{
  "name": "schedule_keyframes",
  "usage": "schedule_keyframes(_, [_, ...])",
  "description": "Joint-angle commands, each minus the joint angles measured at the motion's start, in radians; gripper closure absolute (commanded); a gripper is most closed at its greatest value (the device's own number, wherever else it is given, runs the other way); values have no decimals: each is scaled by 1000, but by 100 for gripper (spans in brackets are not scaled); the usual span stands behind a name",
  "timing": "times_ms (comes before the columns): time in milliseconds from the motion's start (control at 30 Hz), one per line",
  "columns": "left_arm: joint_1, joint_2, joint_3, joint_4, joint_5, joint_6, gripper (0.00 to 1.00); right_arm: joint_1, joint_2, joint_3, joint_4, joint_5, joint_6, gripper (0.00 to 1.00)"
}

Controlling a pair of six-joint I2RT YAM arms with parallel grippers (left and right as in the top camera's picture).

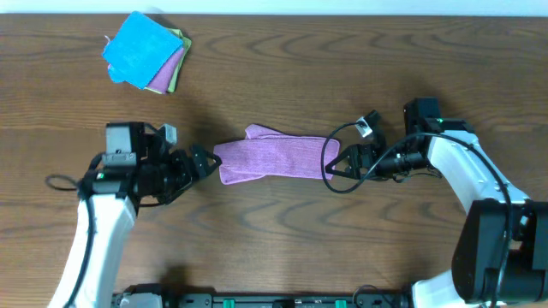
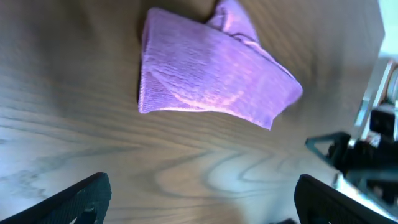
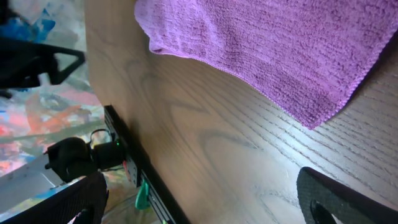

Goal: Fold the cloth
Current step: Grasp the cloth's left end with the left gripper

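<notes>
Jaws of both grippers stood wide open, gripping nothing. From overhead, the left gripper [image 1: 204, 162] pointed right, slanting down toward the tabletop [image 1: 274, 244], its tips just short of the left end of the purple cloth [image 1: 272, 156]. Its white arm link rose from the lower left edge and bent at the wrist. The right gripper [image 1: 332, 165] pointed left at the cloth's opposite end. Its white link climbed from the lower right, turned at the elbow and reached inward, with a black cable [image 1: 344, 130] looping over the wrist. Those tips were clear of the fabric.

In the left wrist view, two flat black fingers [image 2: 87, 196] sat far apart at the bottom corners, with bare wood between them and the cloth ahead. The right wrist view showed the same wide spread, the cloth's corner lying near one finger [image 3: 348, 199].

The cloth was soft, napped fabric with a fine ribbed weave and stitched edges. It was folded into a long band in the middle of the tabletop. Its long axis ran left to right, from one gripper to the other. At its left end the layers lay uneven, and a small flap poked out on the far side.

The tabletop was dark brown wood with wavy grain. Well apart, in the far left corner, lay a stack of cloths [image 1: 145, 51], blue on top.
</notes>
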Motion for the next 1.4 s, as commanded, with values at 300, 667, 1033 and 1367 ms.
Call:
schedule_keyframes(300, [-3,322,11,276,112,-97,5,-4,-4,-5,-2,-35,-10,5])
schedule_keyframes(667, [-3,435,11,496,151,-104,5,-4,-4,-5,-11,-35,-10,6])
schedule_keyframes(1033, [-7,480,11,542,160,-119,5,-4,-4,-5,-11,-35,-10,7])
schedule_keyframes(1367, [-97,480,11,594,139,-163,5,-4,-4,-5,-4,-35,-10,8])
